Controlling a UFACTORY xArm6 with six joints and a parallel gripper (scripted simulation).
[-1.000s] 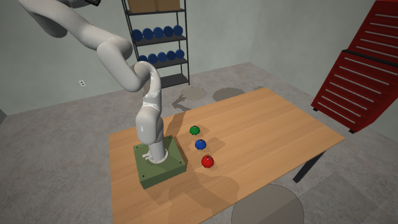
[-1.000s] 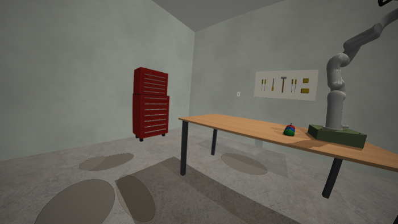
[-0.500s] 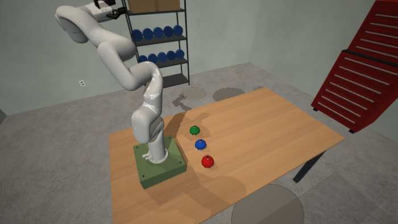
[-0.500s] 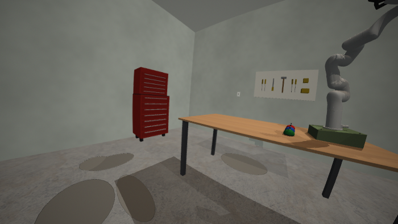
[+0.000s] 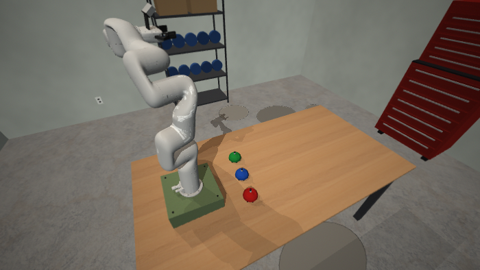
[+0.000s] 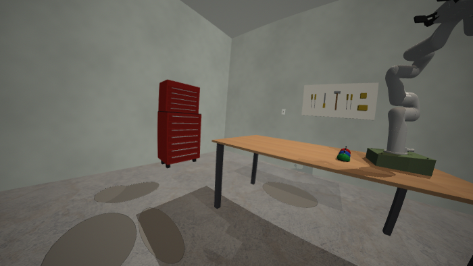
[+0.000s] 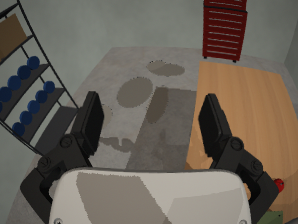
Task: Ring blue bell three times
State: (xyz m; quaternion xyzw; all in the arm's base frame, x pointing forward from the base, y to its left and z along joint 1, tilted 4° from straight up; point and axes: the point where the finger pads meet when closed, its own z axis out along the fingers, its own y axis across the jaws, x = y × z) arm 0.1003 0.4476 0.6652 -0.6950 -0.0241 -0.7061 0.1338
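End effector (image 7: 152, 132) fully open, nothing between fingers; held high above floor, well away from worktop (image 5: 308, 147). Wrist view looks down past both fingers onto grey floor, worktop edge at right, cabinet (image 7: 225, 16) beyond, rack (image 7: 27, 63) at left. In top view end effector (image 5: 165, 35) sits in front of rack (image 5: 224, 51), at level of upper row of blue balls (image 5: 190, 38). Arm (image 5: 178, 113) folded in bends, rising from green base (image 5: 209, 202) mounted on near-left part of worktop.

Three bells in a short row on worktop just beside base, apart from each other: green bell (image 5: 234, 157) farthest back, blue bell (image 5: 241, 174) in middle, red bell (image 5: 250, 194) nearest. Each with small dark button on top; all untouched, buttons up as far as can be judged. In exterior view bells overlap into one cluster, blue bell (image 6: 345, 152) barely distinguishable.

Red drawer cabinet (image 5: 435, 89) beyond far right of worktop. Cardboard boxes (image 5: 185, 6) on top shelf of rack. Tool board (image 6: 339, 100) on wall behind worktop, with hand tools hanging. No legible writing, labels or brand marks in any view.
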